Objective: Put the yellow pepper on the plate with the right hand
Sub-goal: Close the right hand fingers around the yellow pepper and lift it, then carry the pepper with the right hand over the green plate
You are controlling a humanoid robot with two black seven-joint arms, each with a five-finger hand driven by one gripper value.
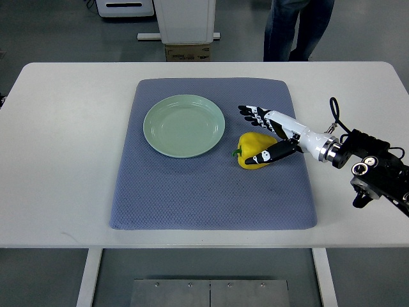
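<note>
On the white counter lies a blue-grey mat, and on its upper left part sits a pale green plate with nothing on it. Just to the right of the plate, apart from its rim, the yellow pepper rests on the mat with its green stem pointing left toward the plate. From the right edge comes the right arm, and the right hand is at the pepper: its fingers are spread apart above and behind the pepper, while the thumb lies across the pepper's front lower side, so the hand is open around it and not clamped. At the top edge a person's legs stand behind the counter beside a white stand
</note>
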